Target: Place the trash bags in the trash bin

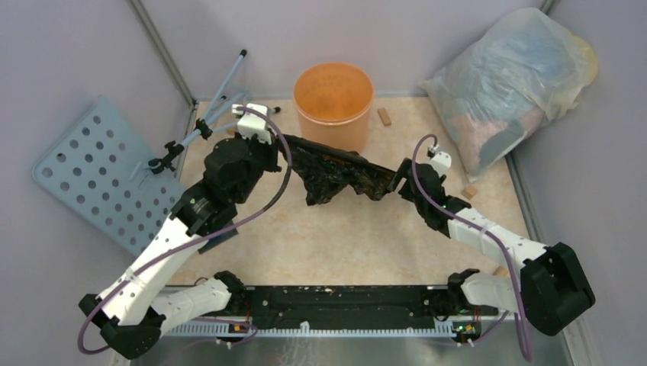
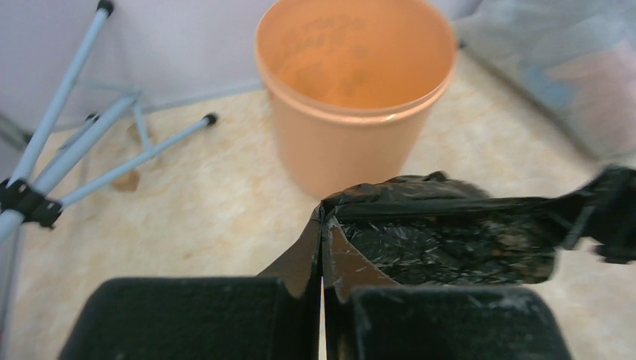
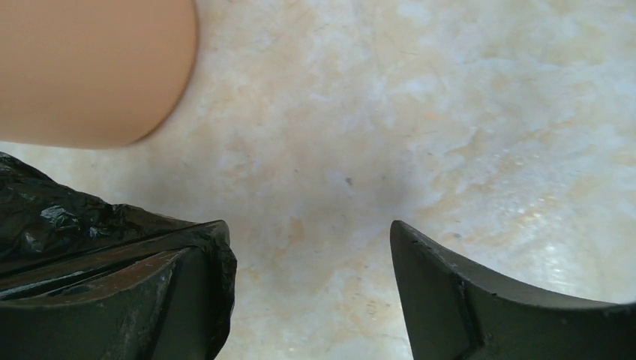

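Note:
The black trash bag [image 1: 336,171] hangs stretched between both grippers, just in front of the orange trash bin [image 1: 333,103]. My left gripper [image 1: 281,141] is shut on the bag's left edge; in the left wrist view the film [image 2: 450,240] is pinched at the fingertips [image 2: 323,225], with the bin [image 2: 352,97] standing empty behind it. My right gripper [image 1: 397,179] is at the bag's right end. In the right wrist view its jaws [image 3: 306,229] stand wide apart over bare table, and the bag's edge [image 3: 60,217] is draped over the left finger only. The bin's wall [image 3: 82,67] shows at the upper left.
A big translucent stuffed bag [image 1: 511,84] leans in the back right corner. A perforated blue-grey panel [image 1: 95,168] and pale blue tripod rods [image 1: 214,107] stand at the left. Small wooden blocks [image 1: 384,116] [image 1: 471,191] lie on the table. Walls close in at the back, left and right.

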You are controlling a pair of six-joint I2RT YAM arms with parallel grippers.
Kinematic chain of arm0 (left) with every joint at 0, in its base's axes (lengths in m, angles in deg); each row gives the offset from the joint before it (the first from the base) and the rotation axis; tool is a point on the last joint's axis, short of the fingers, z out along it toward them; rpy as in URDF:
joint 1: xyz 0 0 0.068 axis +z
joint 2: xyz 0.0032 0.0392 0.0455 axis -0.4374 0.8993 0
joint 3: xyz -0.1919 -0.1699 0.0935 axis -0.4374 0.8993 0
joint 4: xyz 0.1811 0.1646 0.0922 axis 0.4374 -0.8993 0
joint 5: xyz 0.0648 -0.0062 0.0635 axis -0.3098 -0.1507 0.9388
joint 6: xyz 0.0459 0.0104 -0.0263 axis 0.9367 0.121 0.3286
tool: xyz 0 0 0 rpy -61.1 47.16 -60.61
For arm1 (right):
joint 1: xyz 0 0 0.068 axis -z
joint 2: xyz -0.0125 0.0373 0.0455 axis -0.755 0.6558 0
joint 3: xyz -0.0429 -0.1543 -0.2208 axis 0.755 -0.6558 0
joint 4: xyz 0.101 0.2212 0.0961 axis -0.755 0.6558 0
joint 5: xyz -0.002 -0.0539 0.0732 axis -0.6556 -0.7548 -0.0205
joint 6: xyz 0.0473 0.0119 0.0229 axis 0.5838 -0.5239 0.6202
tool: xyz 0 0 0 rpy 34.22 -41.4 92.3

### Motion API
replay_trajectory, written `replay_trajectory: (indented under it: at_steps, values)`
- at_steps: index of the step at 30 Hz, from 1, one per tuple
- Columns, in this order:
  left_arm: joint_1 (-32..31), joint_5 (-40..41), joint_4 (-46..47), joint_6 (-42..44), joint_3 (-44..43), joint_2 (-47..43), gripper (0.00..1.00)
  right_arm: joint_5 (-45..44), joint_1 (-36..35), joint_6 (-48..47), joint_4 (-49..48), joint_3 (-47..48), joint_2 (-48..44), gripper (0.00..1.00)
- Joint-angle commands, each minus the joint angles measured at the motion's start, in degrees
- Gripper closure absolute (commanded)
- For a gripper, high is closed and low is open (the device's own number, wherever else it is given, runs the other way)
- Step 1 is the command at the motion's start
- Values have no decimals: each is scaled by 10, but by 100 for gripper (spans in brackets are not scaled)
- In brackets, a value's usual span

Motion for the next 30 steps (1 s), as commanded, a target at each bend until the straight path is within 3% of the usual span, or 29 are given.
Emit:
replay_trajectory:
  at_steps: [1, 6, 9, 14, 18, 25, 30]
  values:
    - [15, 110, 3, 41, 33, 26, 100, -54, 27, -18, 85, 7, -18, 24]
    - [40, 118, 47, 79, 53, 12, 100, -58, 72, 29, 140, 8, -31, 34]
    - [42, 98, 47, 79, 54, 16, 100, -25, 77, 0, 127, 3, -49, 37]
    - [42, -3, 59, 45, 72, 22, 100, 221, 78, -120, 30, -12, -87, 30]
    - [43, -121, 108, 1, 95, 21, 100, 312, 78, -132, 12, -7, -103, 22]
    - [43, -264, 156, -81, 94, 47, 100, 357, 74, -115, -32, -14, -70, 18]
    - [43, -284, 159, -91, 80, 63, 100, 316, 32, -161, -38, -24, -82, 18]
